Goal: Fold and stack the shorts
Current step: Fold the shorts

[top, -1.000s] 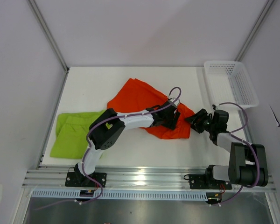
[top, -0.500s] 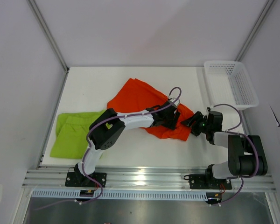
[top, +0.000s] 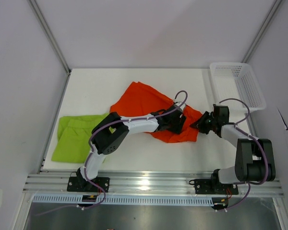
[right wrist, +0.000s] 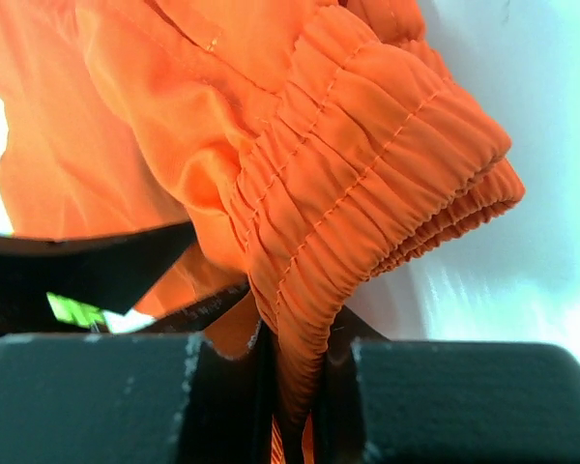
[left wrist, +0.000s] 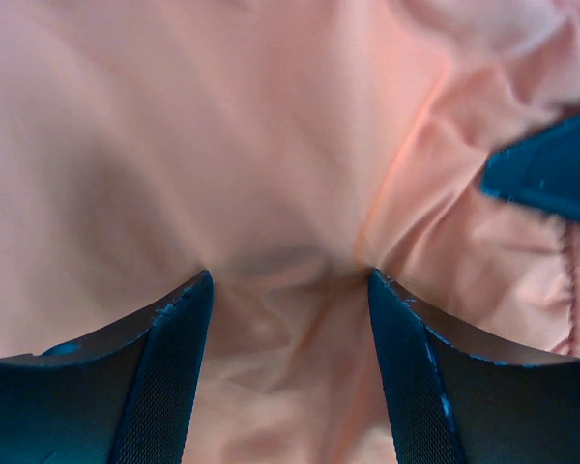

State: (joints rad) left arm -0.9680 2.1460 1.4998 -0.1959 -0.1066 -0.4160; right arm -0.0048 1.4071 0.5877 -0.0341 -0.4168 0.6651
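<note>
The orange-red shorts (top: pixel 149 106) lie crumpled in the middle of the white table, and the lime green shorts (top: pixel 77 136) lie flat at the left. My left gripper (top: pixel 176 122) rests on the right part of the orange-red shorts (left wrist: pixel 271 145), open, its fingers (left wrist: pixel 179 329) spread wide with cloth under and between them (left wrist: pixel 288 290). My right gripper (top: pixel 202 124) is at the right edge of these shorts. In the right wrist view it (right wrist: pixel 295 377) is shut on their gathered elastic waistband (right wrist: pixel 367 184).
A white mesh basket (top: pixel 237 84) stands at the back right corner of the table (top: pixel 134 79). Metal frame posts rise at the back corners, and the aluminium rail with both arm bases runs along the near edge.
My right gripper has closed on the waistband of the orange-red shorts. The left arm and both pairs of shorts have stayed put.
</note>
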